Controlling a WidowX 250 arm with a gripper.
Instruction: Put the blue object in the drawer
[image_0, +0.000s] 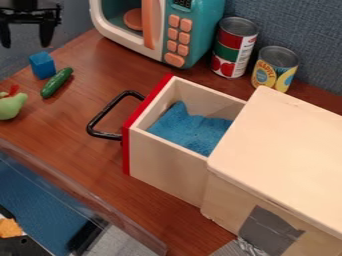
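A: How's the gripper (27, 44)?
B: Fingers spread, nothing between them—top left, near the blue cube (42, 65), presumably to allow a grasp.
A: Which way does the cube point?
B: No clear long axis; it sits just beside the cucumber (57, 82).
A: And the drawer (167, 170)?
B: Open—likely so the cube can land on the blue cloth (190, 129).

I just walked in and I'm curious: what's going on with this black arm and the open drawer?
A robot arm is at the upper left, its jaws apart and empty. The job is to put a blue object in the drawer, which stands open with a blue cloth inside. A blue cube sits outside, by a cucumber; I can't tell which blue thing is meant.
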